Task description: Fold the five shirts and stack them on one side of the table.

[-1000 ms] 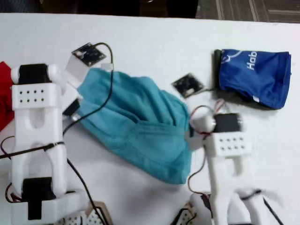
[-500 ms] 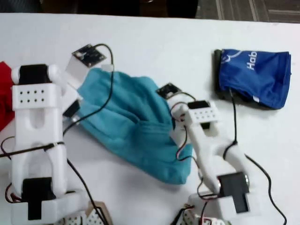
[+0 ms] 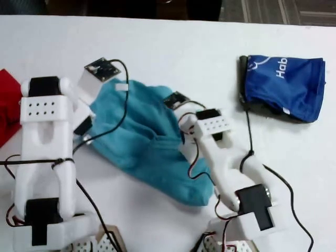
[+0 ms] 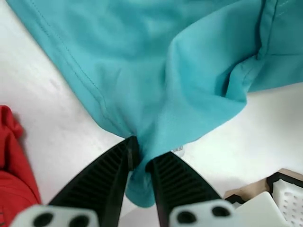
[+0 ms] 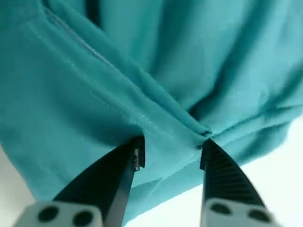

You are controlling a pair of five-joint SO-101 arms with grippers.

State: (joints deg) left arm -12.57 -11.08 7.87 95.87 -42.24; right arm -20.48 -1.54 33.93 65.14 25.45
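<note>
Lying crumpled at the middle of the table: one teal shirt. Its long axis runs from 10 o'clock to 4 o'clock in the high view. The narrower end points to 10 o'clock and the broad rounded end to 4 o'clock.

Left gripper: jaws pinched tight on a bunched fold at the teal shirt's 9 o'clock edge. The cloth fans out from the grip, and a small tuft pokes out behind the jaws.

Right gripper: jaws partly open, holding nothing. Both tips are set against a stitched ridge of the teal shirt, near its middle.

Blue shirt: folded into a rough rectangle at 2 o'clock, long axis across the table. It lies near the right edge and apart from the teal shirt.

Red shirt: at 9 o'clock, cut off by the frame's left edge, beside the left arm.

Open room: a wide bare band along the far side from 11 to 1 o'clock. A bare strip lies between the teal and blue shirts, and a smaller patch at 6 o'clock between the two arm bases.
</note>
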